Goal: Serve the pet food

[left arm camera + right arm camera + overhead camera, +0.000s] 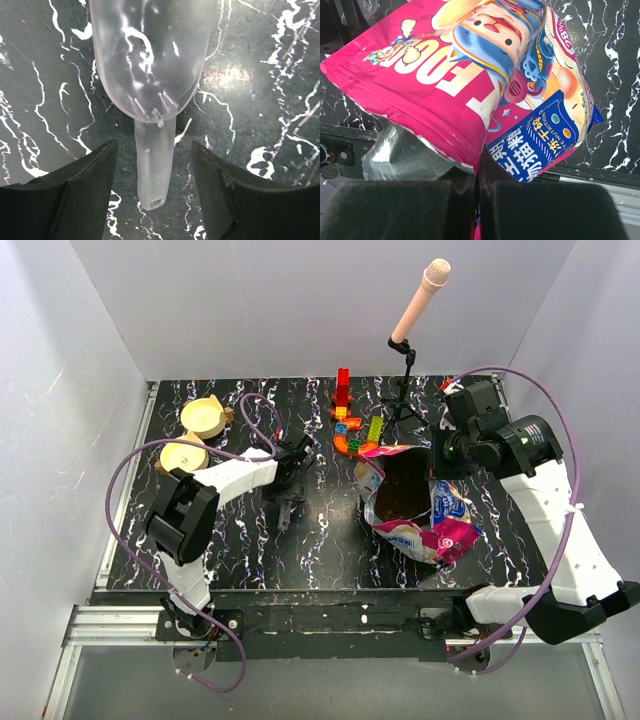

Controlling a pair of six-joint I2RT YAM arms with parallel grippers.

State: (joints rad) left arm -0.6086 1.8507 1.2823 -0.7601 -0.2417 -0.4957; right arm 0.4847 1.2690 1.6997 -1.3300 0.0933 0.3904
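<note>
Item 1, far left: two tan bowls (207, 417), round, side by side at the rear-left of the black marbled table (330, 550); nothing visible in either from the top view.

Item 2, left gripper (154, 165): over the table left of centre, pointing down at it; jaws spread wide; the handle of a clear plastic scoop (150, 60) lies in the gap betw. them; a strip of bare table shows on each side of the handle, so neither finger touches it; nothing gripped. Scoop lies flat on the table, bowl end away from the wrist cam., handle end toward it; bowl looks bare.

Item 3, centre rear: toy blocks (350, 425), bright red, orange, green, in a short curved row, just behind the bag.

Item 4, rear right of centre: pink microphone (420, 300) on a small black stand.

Item 5, right of centre: bag (448, 530), glossy pink, blue and white foil w. silver lining, standing upright w. mouth open upward; pet food (405, 492) is inside it, a dark brown mass seen through the mouth; no pellets visible elsewhere.

Item 6, right gripper (477, 200): at the bag's right-hand edge; jaws pressed together, pinching a fold of the foil betw. the pads.
</note>
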